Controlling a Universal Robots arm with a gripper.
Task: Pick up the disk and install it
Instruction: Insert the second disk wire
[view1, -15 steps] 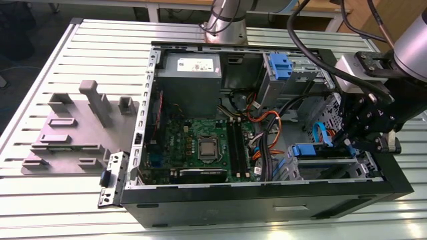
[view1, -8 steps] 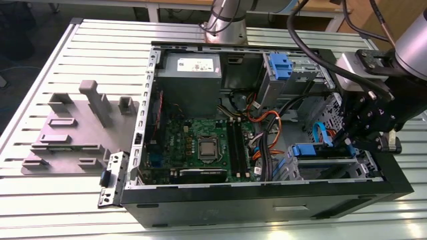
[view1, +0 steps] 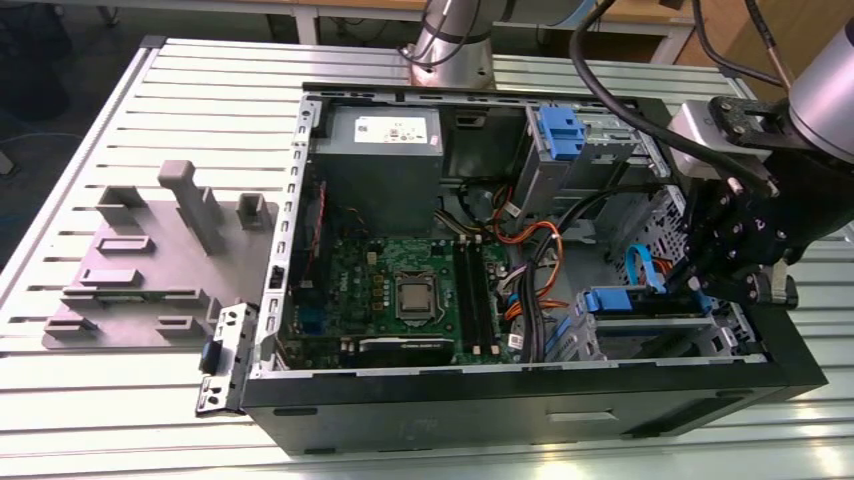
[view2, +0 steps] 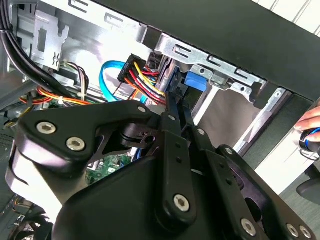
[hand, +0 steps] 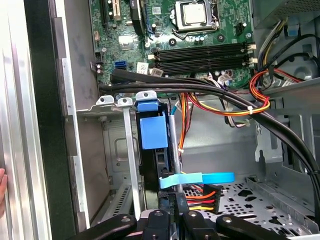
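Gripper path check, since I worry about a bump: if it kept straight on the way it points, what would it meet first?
Probably the disk in its blue carrier, standing in the drive bay just ahead of the gripper; depth is unclear.

No print can be made out. The power-supply box (view1: 378, 150), at ten o'clock in the open computer case (view1: 534, 395) in the exterior view, bears a white sticker (view1: 396, 128) whose lettering is too small to read.

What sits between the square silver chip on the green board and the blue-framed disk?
In the first wrist view: long memory slots, then thick black cables crossing, between chip and disk.
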